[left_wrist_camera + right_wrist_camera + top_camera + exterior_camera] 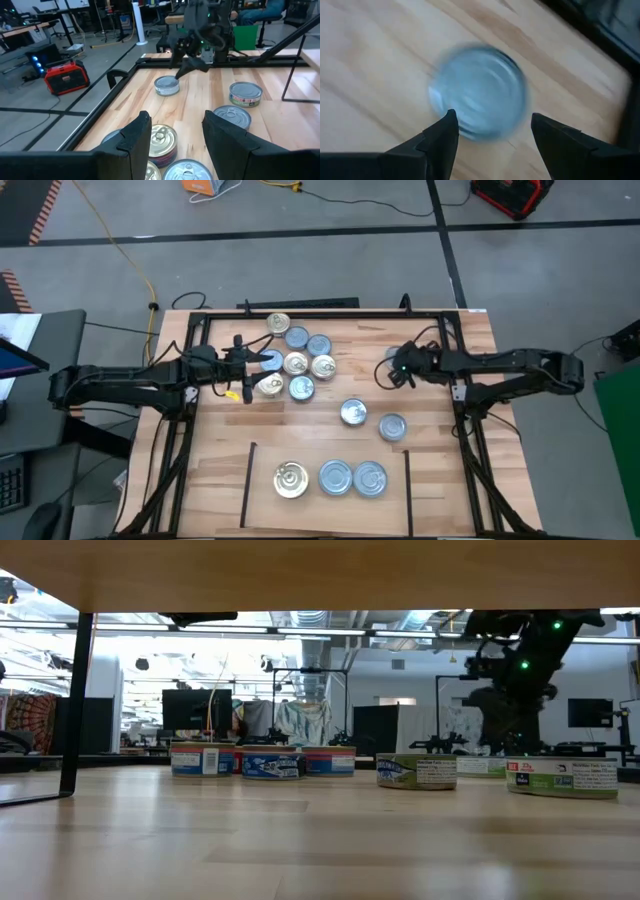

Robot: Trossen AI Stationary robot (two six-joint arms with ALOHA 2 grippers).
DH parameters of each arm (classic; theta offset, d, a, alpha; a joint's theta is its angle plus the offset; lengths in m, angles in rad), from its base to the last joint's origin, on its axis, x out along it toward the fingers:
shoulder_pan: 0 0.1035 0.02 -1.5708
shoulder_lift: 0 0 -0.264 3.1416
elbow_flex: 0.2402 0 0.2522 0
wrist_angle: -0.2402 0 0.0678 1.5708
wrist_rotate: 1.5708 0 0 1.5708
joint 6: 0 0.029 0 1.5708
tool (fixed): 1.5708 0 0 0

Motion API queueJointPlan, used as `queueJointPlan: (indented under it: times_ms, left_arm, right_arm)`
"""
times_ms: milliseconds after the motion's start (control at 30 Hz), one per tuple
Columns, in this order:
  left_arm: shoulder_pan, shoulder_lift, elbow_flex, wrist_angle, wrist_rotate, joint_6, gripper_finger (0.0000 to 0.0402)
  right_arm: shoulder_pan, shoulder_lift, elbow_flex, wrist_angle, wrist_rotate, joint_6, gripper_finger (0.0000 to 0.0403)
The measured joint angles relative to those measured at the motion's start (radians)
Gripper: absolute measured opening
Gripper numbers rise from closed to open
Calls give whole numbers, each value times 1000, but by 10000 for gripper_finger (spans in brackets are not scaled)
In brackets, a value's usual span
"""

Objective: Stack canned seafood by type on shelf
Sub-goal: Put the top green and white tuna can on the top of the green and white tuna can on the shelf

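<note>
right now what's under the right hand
A silver-topped can sits on the bare wood table directly below the right hand, between its open fingers but not gripped. From overhead the hand covers most of that can.

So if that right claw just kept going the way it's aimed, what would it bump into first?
Most likely the silver-topped can right beneath the right gripper, its open fingers either side of it; exact height is unclear.
</note>
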Motion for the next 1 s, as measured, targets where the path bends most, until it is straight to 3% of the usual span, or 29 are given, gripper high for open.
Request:
queueJointPlan:
  times_ms: [267, 400, 600, 800, 1000]
  left_arm:
    - [0, 0, 0, 0, 4, -25, 168]
    - [0, 0, 0, -1, 4, -33, 168]
    - [0, 0, 0, 0, 37, -36, 168]
    - [0, 0, 0, 1, 39, -36, 168]
    - [0, 0, 0, 2, 39, -36, 168]
  right_arm:
    - [-62, 0, 27, -109, 160, 74, 280]
    - [-106, 3, 34, -119, 177, 76, 280]
    - [-180, 3, 34, -211, 30, 77, 280]
    - [-141, 3, 34, -175, -157, 19, 280]
    - [-92, 3, 34, -52, -172, -39, 280]
